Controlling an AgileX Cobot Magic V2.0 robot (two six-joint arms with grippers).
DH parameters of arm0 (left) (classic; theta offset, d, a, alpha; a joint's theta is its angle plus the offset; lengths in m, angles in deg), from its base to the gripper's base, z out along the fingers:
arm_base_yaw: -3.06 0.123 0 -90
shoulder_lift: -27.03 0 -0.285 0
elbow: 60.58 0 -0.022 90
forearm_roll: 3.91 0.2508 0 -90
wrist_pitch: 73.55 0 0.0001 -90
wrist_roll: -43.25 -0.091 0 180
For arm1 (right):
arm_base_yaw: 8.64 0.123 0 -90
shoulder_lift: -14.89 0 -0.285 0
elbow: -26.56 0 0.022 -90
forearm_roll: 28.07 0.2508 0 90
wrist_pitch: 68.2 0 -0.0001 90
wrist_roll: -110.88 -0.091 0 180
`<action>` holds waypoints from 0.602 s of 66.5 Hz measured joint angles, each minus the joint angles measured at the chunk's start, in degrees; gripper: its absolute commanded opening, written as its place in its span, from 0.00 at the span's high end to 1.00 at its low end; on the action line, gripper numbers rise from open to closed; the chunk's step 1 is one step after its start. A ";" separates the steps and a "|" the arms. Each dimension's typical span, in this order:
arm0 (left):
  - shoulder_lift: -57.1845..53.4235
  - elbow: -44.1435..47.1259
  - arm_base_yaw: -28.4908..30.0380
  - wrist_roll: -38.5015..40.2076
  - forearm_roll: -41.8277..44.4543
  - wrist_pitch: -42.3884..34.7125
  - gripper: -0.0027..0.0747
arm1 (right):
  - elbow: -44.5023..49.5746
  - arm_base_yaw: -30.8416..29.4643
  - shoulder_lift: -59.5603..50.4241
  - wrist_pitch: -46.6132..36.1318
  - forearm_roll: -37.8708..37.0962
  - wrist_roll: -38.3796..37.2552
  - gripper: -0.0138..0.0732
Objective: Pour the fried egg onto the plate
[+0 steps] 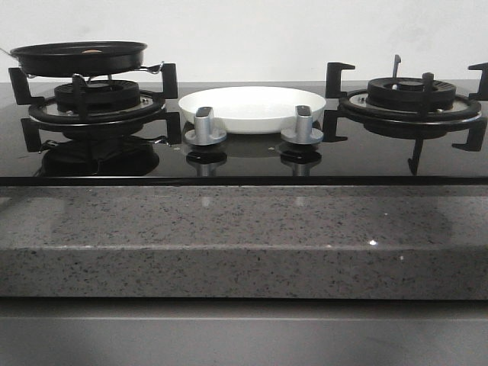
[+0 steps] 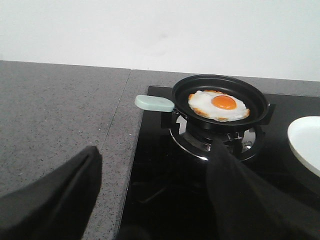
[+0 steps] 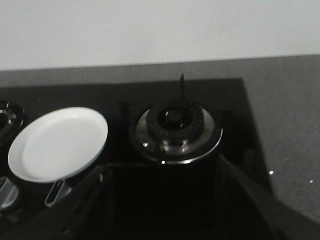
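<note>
Fried egg (image 2: 218, 106): you see it lying flat in the black frying pan (image 2: 260, 102), yolk face up, the orange yolk near its middle. In your front view only a sliver of it shows over the pan's rim.
Frying pan: it sits on the left burner (image 1: 97, 97), resting on the black pan supports. Its pale green handle (image 2: 154, 103) sticks out past the hob's edge, over the grey stone.
Plate (image 1: 252, 107): white and bare, it lies flat on the glass hob between the two burners, behind the knobs. It is well apart from the pan.
Knobs (image 1: 205, 126): two grey ones stand in front of the plate, side by side.
Right burner (image 1: 410, 97): nothing rests on its supports.
Hob (image 1: 358, 156): black glass, shiny enough to mirror the knobs and burners.
Bench (image 1: 244, 236): speckled grey stone, carrying the hob along its top.
Left claw (image 2: 150, 200): your left wrist view shows its two dark fingers spread wide with nothing between them. It hangs short of the pan, the handle ahead of it.
Right claw (image 3: 165, 210): its fingers stand apart too, holding nothing. It hangs near the right burner, with the plate off to one side.
</note>
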 measured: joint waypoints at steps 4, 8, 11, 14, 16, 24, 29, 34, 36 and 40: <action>0.00 0.00 0.00 0.00 0.00 0.00 0.37 | -3.37 1.93 5.03 3.19 -0.01 1.11 0.30; 0.00 0.00 0.00 0.00 0.00 0.00 0.37 | -6.56 4.56 10.03 5.80 -0.01 2.91 0.30; 0.00 0.00 0.00 0.00 0.00 0.00 0.37 | -8.33 6.55 13.11 6.99 -0.01 4.18 0.30; 0.00 0.00 0.00 0.00 0.00 0.00 0.37 | -10.36 8.40 16.62 7.80 -0.01 5.01 0.30; 0.00 0.00 0.00 0.00 0.00 0.00 0.37 | -11.53 9.36 18.57 8.24 -0.01 5.33 0.30; 0.00 0.00 0.00 0.00 0.00 0.00 0.37 | -17.61 12.10 27.36 10.96 -0.01 5.87 0.30; 0.00 0.00 0.00 0.00 0.00 -0.10 0.37 | -22.00 12.50 32.74 13.77 -0.01 6.02 0.30; 0.00 0.00 0.00 0.00 0.00 -0.09 0.37 | -26.53 12.50 37.97 16.96 -0.01 6.25 0.30; 0.00 0.00 0.00 0.00 0.00 -0.09 0.37 | -28.11 12.50 39.78 18.03 -0.01 6.25 0.30; 0.00 0.00 0.00 0.00 0.00 -0.09 0.37 | -31.52 12.50 43.70 20.19 -0.13 6.25 0.30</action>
